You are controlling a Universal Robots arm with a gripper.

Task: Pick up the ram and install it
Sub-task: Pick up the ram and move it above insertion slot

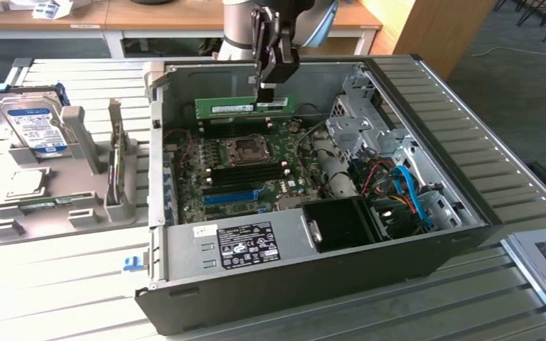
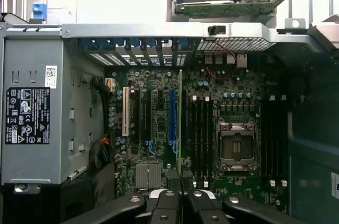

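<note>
step: ram point(image 1: 239, 107) in transit to its seat | gripper point(image 1: 267, 91): clamped on the ram's top edge | ram: held on edge over the far side of the open computer case point(image 1: 425, 234), above the motherboard point(image 1: 225, 186) | care: probably best kept parallel to the memory slots point(image 2: 201, 134), lowered straight, pressed evenly

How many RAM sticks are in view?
2. One ram in the shut gripper over the case; one stick standing in the grey stand, exterior view's left. More may be hidden.

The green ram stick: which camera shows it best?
The exterior view: the ram shows its long flat side, gripped by the pincer. The wrist view sees it edge-on, a thin green line.
</note>
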